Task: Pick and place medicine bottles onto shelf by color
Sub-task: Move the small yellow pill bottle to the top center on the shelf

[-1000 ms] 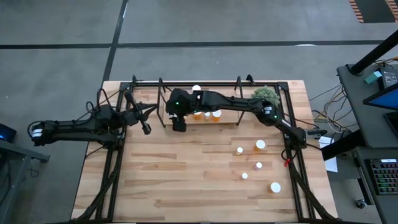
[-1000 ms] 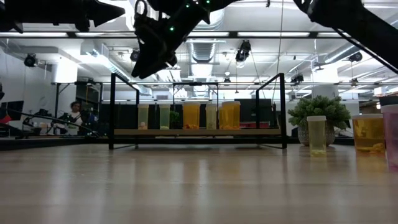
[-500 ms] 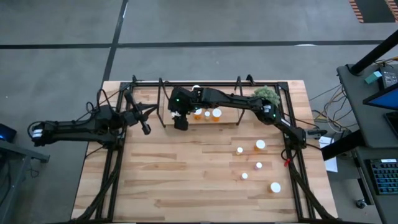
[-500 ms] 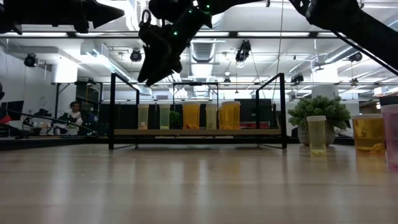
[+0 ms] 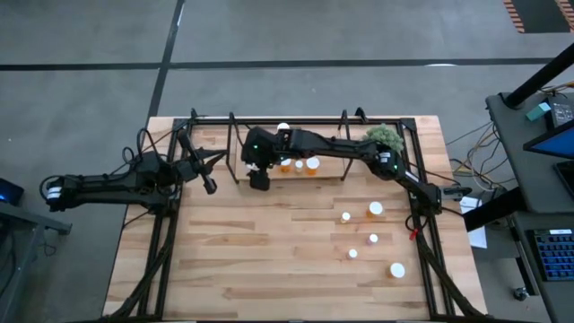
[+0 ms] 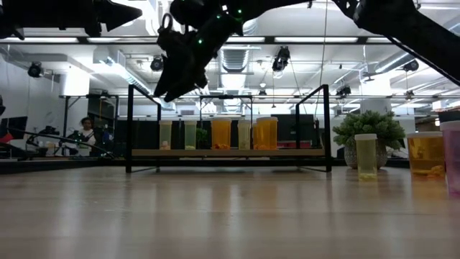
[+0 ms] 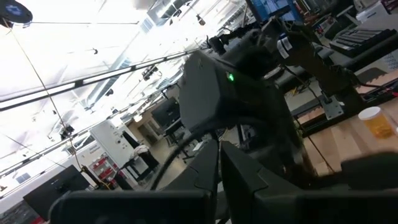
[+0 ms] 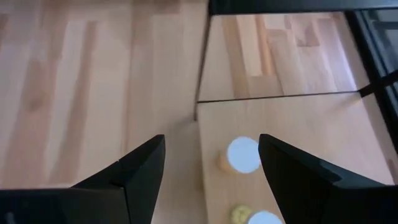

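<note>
The shelf (image 5: 287, 170) (image 6: 230, 152) stands at the table's far side. It carries several medicine bottles, pale ones (image 6: 190, 134) at its left and orange ones (image 6: 221, 134) (image 5: 312, 163) toward the right. My right gripper (image 5: 258, 179) (image 6: 169, 83) (image 8: 211, 146) hangs open and empty above the shelf's left end, with a white-capped bottle (image 8: 242, 154) below it. Several loose bottles (image 5: 376, 208) (image 5: 396, 269) stand on the table at the right. My left gripper (image 5: 212, 186) (image 7: 219, 155) waits shut and empty left of the shelf, raised off the table.
A green spiky plant (image 5: 384, 136) (image 6: 370, 128) stands right of the shelf at the far edge. The shelf's black uprights (image 6: 129, 129) (image 6: 327, 128) rise at both ends. Bare tabletop (image 5: 269, 251) lies near and left of the loose bottles. A person (image 6: 86, 133) sits in the room behind.
My right gripper has sunk a little over the shelf's left end, with a small sideways sway. The bottles have stayed where they were.
</note>
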Available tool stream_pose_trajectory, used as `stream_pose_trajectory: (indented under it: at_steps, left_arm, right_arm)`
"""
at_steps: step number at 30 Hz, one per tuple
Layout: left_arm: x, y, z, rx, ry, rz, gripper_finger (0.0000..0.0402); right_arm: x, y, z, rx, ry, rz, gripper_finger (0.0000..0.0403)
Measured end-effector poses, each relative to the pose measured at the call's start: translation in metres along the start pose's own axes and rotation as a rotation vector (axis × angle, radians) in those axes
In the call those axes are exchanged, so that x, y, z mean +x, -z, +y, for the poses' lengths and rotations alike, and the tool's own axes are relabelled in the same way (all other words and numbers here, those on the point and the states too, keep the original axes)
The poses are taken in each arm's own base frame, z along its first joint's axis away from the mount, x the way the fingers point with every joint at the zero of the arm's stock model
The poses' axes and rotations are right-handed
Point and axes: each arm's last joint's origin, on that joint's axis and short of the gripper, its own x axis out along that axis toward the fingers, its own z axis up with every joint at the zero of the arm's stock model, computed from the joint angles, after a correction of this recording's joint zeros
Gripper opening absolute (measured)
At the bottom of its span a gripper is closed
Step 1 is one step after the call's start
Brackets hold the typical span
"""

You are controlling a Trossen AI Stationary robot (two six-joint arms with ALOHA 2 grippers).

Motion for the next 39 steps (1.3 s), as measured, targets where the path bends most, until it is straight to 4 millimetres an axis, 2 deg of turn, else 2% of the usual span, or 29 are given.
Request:
stream_pose_trajectory:
  at_steps: [6, 19, 25, 28, 39]
  left_arm:
    - [0.0, 0.0, 0.0, 0.0, 0.0, 0.0, 0.0002]
    - [0.0, 0.0, 0.0, 0.001, 0.0, -0.001, 0.0002]
    - [0.0, 0.0, 0.0, 0.001, 0.0, -0.002, 0.0002]
    - [0.0, 0.0, 0.0, 0.001, 0.0, -0.001, 0.0002]
    - [0.0, 0.0, 0.0, 0.001, 0.0, -0.001, 0.0002]
  right_arm:
    - [0.019, 0.012, -0.002, -0.016, 0.038, -0.009, 0.0251]
    - [0.025, 0.017, -0.004, -0.037, 0.101, 0.005, 0.0245]
    - [0.044, 0.028, -0.004, -0.047, 0.101, 0.043, 0.0245]
    - [0.047, 0.029, -0.005, -0.049, 0.103, 0.041, 0.0242]
    - [0.047, 0.029, -0.007, -0.038, 0.106, 0.039, 0.0149]
